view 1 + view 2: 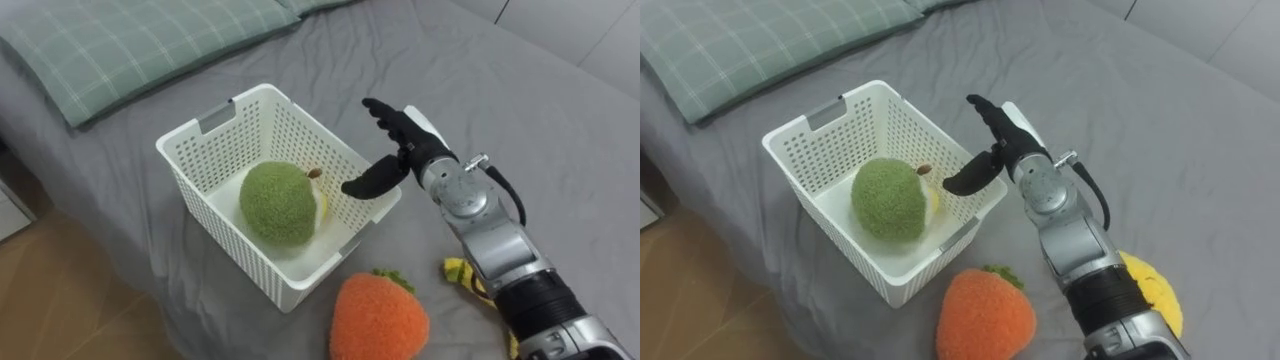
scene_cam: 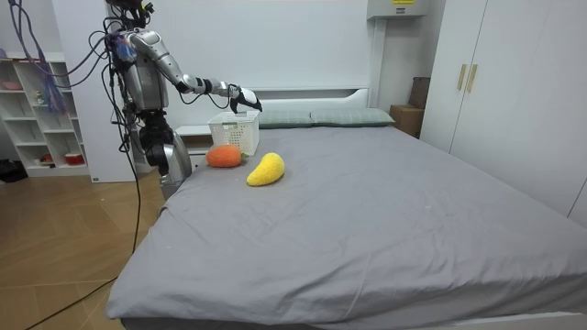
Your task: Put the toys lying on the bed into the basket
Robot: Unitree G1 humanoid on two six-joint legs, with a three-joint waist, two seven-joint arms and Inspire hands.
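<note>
A white slatted basket [image 1: 200, 135] [image 1: 805, 128] [image 2: 233, 134] stands on the grey bed. A green plush pear [image 1: 278, 204] [image 1: 890, 200] lies inside it. My right hand [image 1: 398, 148] [image 1: 998, 145] [image 2: 244, 99] hovers open over the basket's right rim, fingers straight, thumb pointing into the basket, holding nothing. An orange plush strawberry [image 1: 378, 318] [image 1: 985, 316] [image 2: 223, 157] lies on the bed just in front of the basket. A yellow plush banana [image 1: 1152, 290] [image 2: 265, 170] rests to its right, partly behind my forearm.
A green checked pillow [image 1: 130, 50] [image 1: 750, 45] lies beyond the basket at the bed's head. The bed's edge and wooden floor [image 1: 60, 290] are at the lower left. I stand at the bed's side near its head. Grey bedding [image 2: 367, 220] spreads wide to the right.
</note>
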